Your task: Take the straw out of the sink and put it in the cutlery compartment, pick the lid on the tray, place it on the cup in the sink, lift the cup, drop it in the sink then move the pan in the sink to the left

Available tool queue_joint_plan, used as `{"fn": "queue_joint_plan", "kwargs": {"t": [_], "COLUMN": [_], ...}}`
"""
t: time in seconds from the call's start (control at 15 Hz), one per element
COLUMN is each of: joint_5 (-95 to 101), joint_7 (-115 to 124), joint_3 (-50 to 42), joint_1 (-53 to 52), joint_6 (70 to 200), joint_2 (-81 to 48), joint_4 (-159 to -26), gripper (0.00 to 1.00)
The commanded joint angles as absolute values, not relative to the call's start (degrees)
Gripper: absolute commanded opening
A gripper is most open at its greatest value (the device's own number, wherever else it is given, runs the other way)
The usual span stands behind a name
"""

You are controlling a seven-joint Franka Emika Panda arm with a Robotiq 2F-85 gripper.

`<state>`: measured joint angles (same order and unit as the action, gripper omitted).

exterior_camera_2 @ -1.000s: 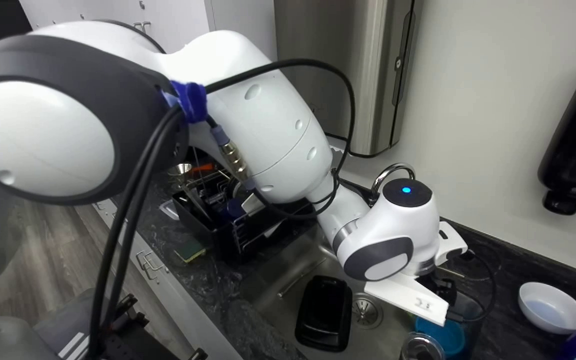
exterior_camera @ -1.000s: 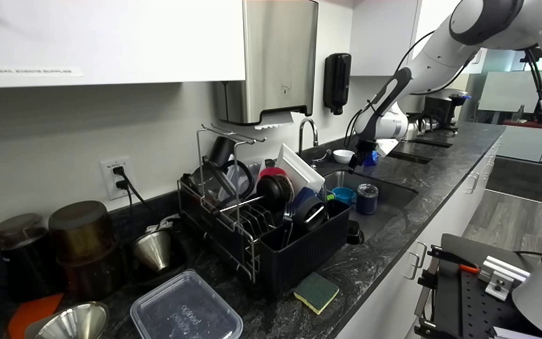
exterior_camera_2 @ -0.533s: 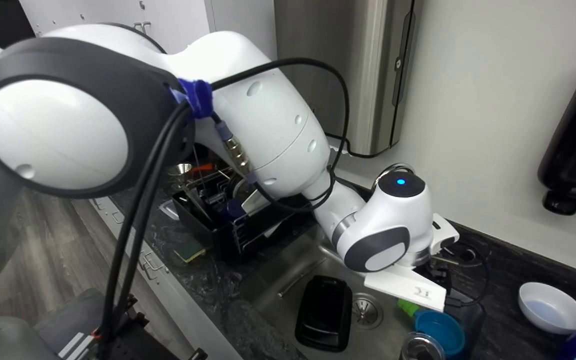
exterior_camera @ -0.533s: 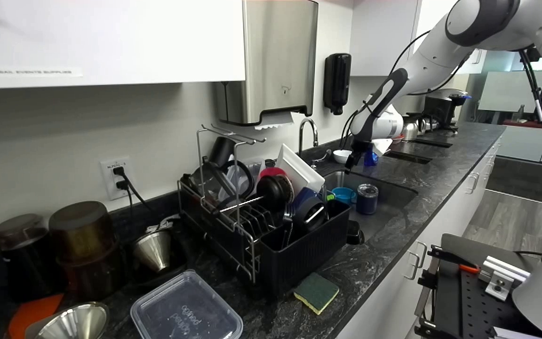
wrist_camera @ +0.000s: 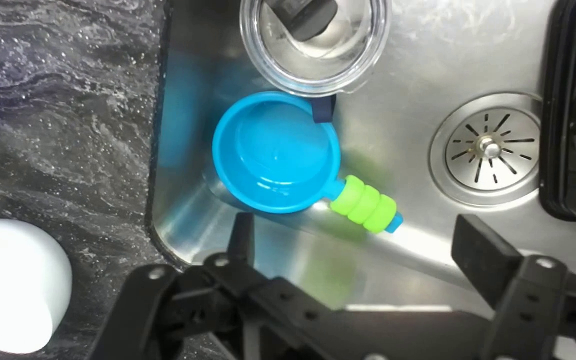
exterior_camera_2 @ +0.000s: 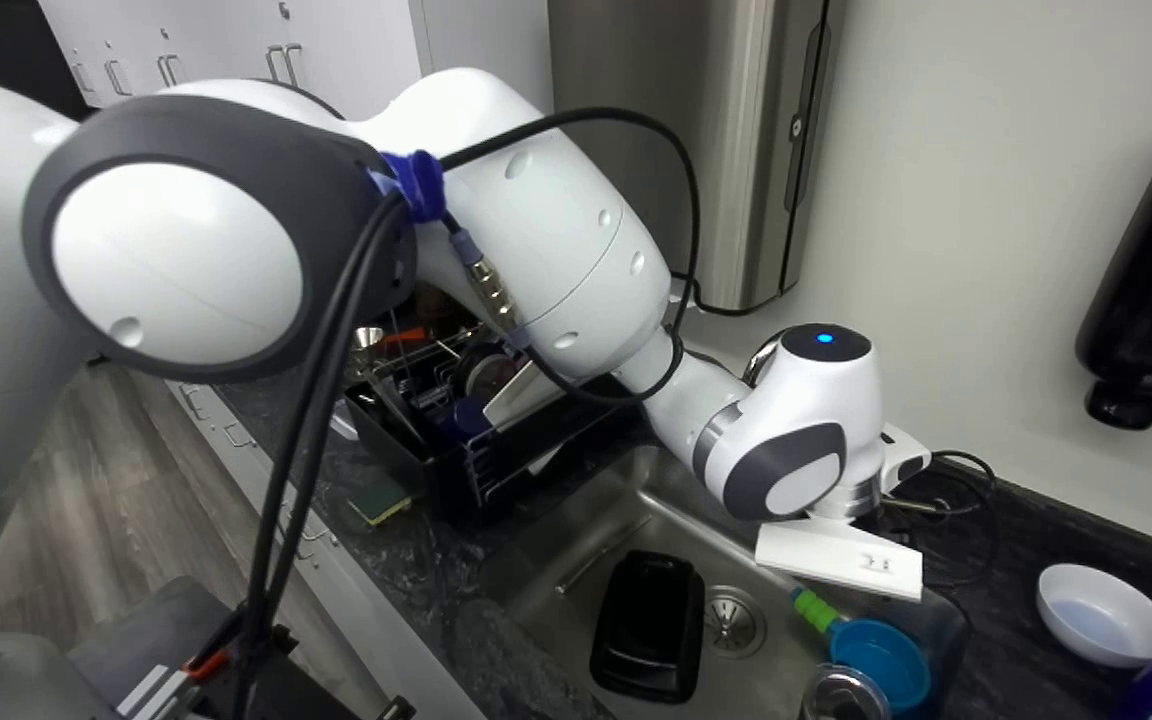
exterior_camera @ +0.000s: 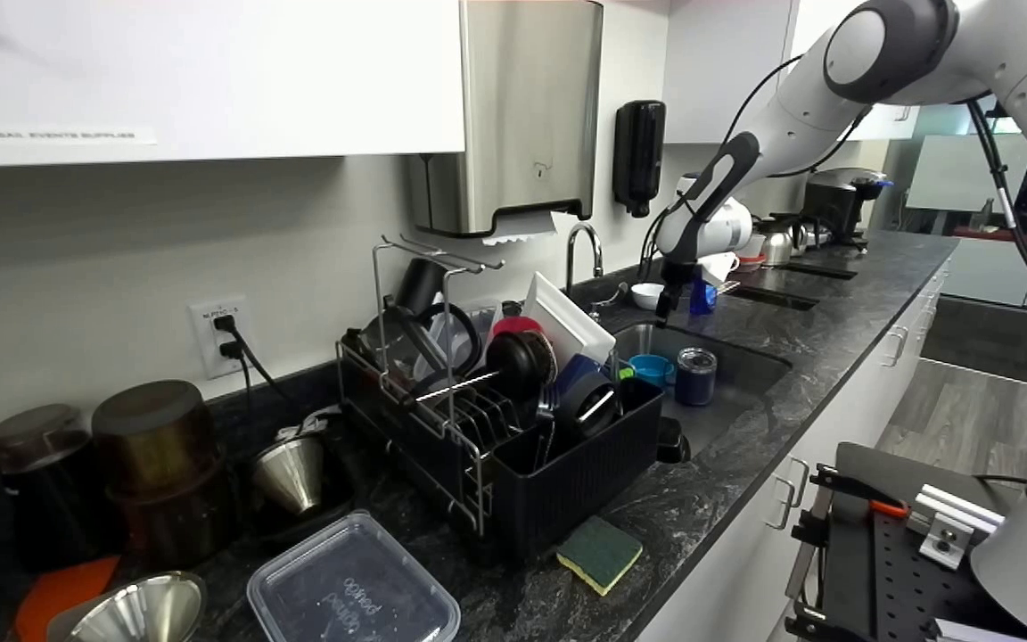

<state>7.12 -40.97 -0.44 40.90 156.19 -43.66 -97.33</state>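
Note:
Below my gripper point(wrist_camera: 354, 226), the blue pan point(wrist_camera: 277, 155) with its green-ringed handle point(wrist_camera: 363, 204) lies in the sink point(wrist_camera: 398, 270). The jaws stand wide open with nothing between them; the fingertips are above and short of the handle in the wrist view. Beside the pan stands the navy cup point(exterior_camera: 696, 383), upright, with the clear lid point(wrist_camera: 318, 65) on top; its dark grip reaches over the pan's rim in the wrist view. The cutlery compartment point(exterior_camera: 558, 499) is at the dish rack's front, holding forks. I can make out the straw in the sink, but I cannot make out which thing is the tray.
A black tray-like container point(exterior_camera_2: 648, 625) lies in the sink beside the drain point(wrist_camera: 490, 147). On the counter are a white bowl point(exterior_camera_2: 1104, 612), a blue bottle point(exterior_camera: 703, 299) and a sponge point(exterior_camera: 601, 553). The curved tap point(exterior_camera: 583, 241) rises behind the sink, near the loaded dish rack point(exterior_camera: 469, 419).
My arm has shifted, and the hand has moved slightly at the same height, uncovering the pan's green handle in an exterior view. The pan and cup have stayed put, and the jaws have remained open.

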Motion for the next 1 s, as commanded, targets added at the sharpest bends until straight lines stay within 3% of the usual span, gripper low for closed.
{"fn": "queue_joint_plan", "kwargs": {"t": [0.0,0.93], "joint_5": [8.37,7.86], "joint_7": [-43.72,-52.05], "joint_3": [-1.93,-3.41], "joint_1": [39.17,38.62], "joint_6": [152.11,144.31], "joint_2": [-47.59,-59.29], "joint_4": [-91.75,-76.78], "gripper": [1.00,1.00]}}
